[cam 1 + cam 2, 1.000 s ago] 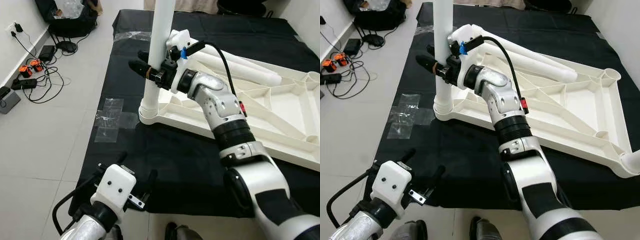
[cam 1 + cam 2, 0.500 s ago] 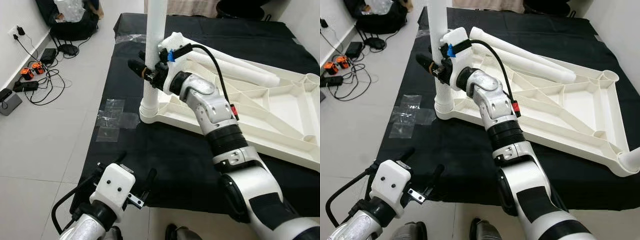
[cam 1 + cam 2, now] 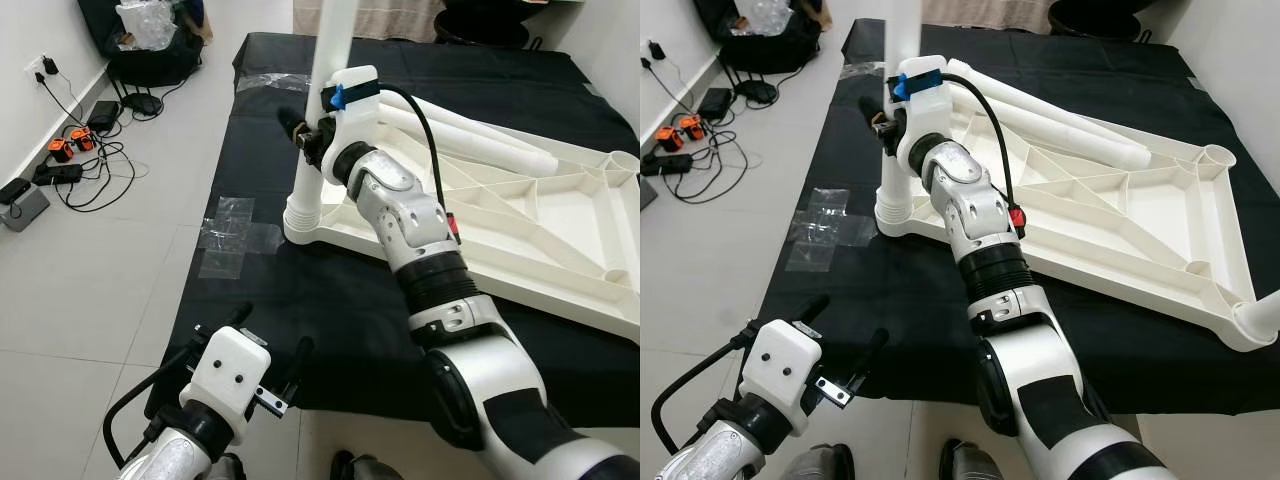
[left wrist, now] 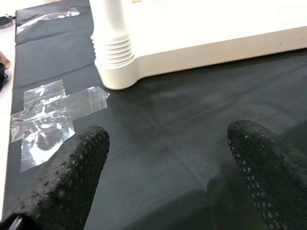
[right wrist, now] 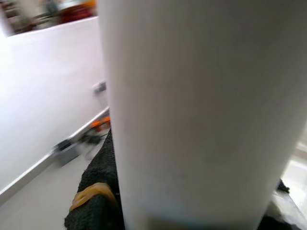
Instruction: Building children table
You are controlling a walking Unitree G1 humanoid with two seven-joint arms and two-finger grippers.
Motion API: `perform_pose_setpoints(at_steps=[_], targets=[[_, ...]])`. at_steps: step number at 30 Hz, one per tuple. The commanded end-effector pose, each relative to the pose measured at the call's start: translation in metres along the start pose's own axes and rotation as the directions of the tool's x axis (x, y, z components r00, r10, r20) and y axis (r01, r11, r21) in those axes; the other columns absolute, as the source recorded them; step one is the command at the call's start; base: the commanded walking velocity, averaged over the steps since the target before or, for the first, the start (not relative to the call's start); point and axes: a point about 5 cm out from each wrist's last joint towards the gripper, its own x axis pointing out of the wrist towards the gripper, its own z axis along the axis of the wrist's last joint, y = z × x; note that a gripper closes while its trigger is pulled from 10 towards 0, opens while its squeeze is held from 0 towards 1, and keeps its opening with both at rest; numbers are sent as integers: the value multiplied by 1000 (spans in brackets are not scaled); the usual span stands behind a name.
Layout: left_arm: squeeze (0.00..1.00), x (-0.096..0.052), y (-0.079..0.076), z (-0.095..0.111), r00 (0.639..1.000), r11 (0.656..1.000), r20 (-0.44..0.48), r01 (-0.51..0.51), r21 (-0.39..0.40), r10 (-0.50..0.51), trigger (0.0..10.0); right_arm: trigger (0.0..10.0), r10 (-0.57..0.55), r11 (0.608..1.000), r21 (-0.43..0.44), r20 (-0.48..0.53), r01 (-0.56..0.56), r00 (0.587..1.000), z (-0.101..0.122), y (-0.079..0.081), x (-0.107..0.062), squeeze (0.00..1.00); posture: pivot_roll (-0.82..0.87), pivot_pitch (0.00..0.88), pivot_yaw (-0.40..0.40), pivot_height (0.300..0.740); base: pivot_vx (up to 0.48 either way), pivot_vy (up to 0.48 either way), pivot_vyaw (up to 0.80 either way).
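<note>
The white table top (image 3: 545, 215) lies upside down on a black cloth (image 3: 330, 310). One white leg (image 3: 330, 40) stands upright in its near-left corner socket (image 4: 112, 52). My right gripper (image 3: 300, 130) is shut on this leg about halfway up; the right wrist view has the leg (image 5: 201, 110) close up, with a black finger (image 5: 93, 206) wearing an orange band beside it. Two loose legs (image 3: 470, 140) lie across the top's far side. My left gripper (image 4: 168, 172) hangs open over the cloth's near edge, short of the socket, holding nothing.
Clear tape patches (image 3: 235, 240) stick to the cloth's left edge. Cables and chargers (image 3: 70, 150) lie along the left wall, and a black bag (image 3: 150, 50) stands at the far left. The table top's right end (image 3: 1255, 330) reaches toward the cloth's right edge.
My right wrist has turned around the upright leg while still gripping it, so its fingers now point more away from me. The left arm has not moved.
</note>
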Motion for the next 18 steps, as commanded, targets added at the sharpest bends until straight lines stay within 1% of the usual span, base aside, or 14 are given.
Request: perform_pose_setpoints(at_steps=[1,3,4,7,8,12,17,18], targets=[[0,-1,-2,-6,1000,1000,-29,4,-8,-5,10000,10000,-149,988,-40,-85,146,985,-23,-25,-7,0,116,234,-109,740,0,0,0],[0,0,-2,-6,1000,1000,-29,4,-7,-5,10000,10000,-289,957,-46,-23,288,957,-19,-29,-13,0,116,234,-109,740,0,0,0],[0,0,-2,-6,1000,1000,-29,4,-7,-5,10000,10000,-289,957,-46,-23,288,957,-19,-29,-13,0,116,234,-109,740,0,0,0],[0,0,-2,-7,1000,1000,-30,5,-5,-5,10000,10000,-385,920,-63,40,386,922,-15,-27,-21,0,117,227,-109,740,0,0,0],[0,0,-2,-7,1000,1000,-30,5,-5,-5,10000,10000,-385,920,-63,40,386,922,-15,-27,-21,0,117,227,-109,740,0,0,0],[0,0,-2,-7,1000,1000,-30,6,-5,-6,10000,10000,-444,891,-76,67,448,894,-15,-21,-28,0,115,224,-109,740,0,0,0],[0,0,-2,-7,1000,1000,-28,6,-5,-6,10000,10000,-461,882,-73,72,466,884,-15,-15,-32,0,114,222,-108,740,0,0,0],[0,1,-2,-7,1000,1000,-27,6,-6,-6,10000,10000,-465,879,-68,85,471,881,-13,-11,-33,0,114,220,-109,740,0,0,0]])
